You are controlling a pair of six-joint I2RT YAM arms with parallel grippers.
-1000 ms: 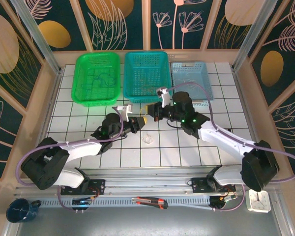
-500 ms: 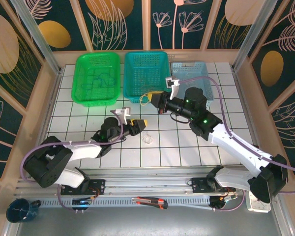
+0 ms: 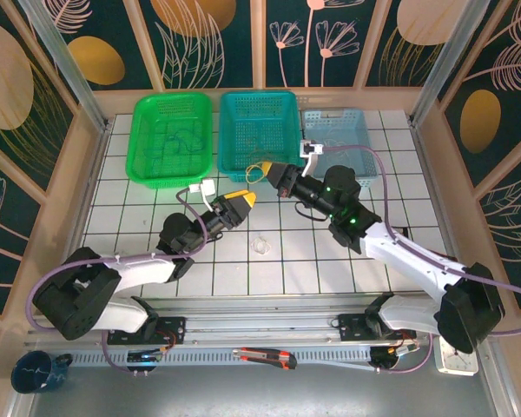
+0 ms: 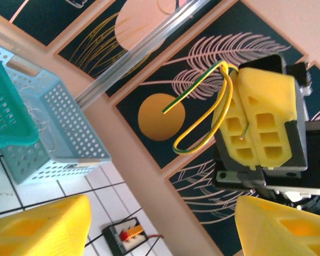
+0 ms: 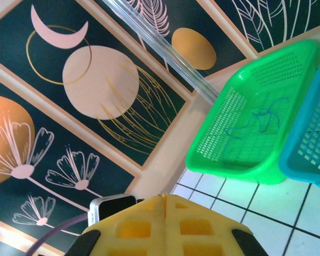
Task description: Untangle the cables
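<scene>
- Cables are spread about: a yellow cable (image 4: 176,145), green-striped, hangs as a loop from the right jaws at the upper right of the left wrist view. In the top view it sits near the centre, just in front of the teal basket (image 3: 259,95).
- A blue cable (image 5: 258,118) lies inside the green basket (image 5: 234,162) at the right of the right wrist view. A pale tangle (image 3: 260,246) rests on the tiled surface (image 3: 313,261) below the centre of the top view.
- The right jaws are clenched on the yellow cable, pads pressed together with the wire pinched between them.
- The left jaws are spread wide and empty, aimed toward the hanging loop.
- One risk, as I judge it: the wire is thin and held over a short stretch, so a quick swing could let it slip out and drop onto the surface.
- The loop and free end dangle loosely and could snag on the teal basket's rim or the nearby left jaws, tugging the wire out of the grip.
</scene>
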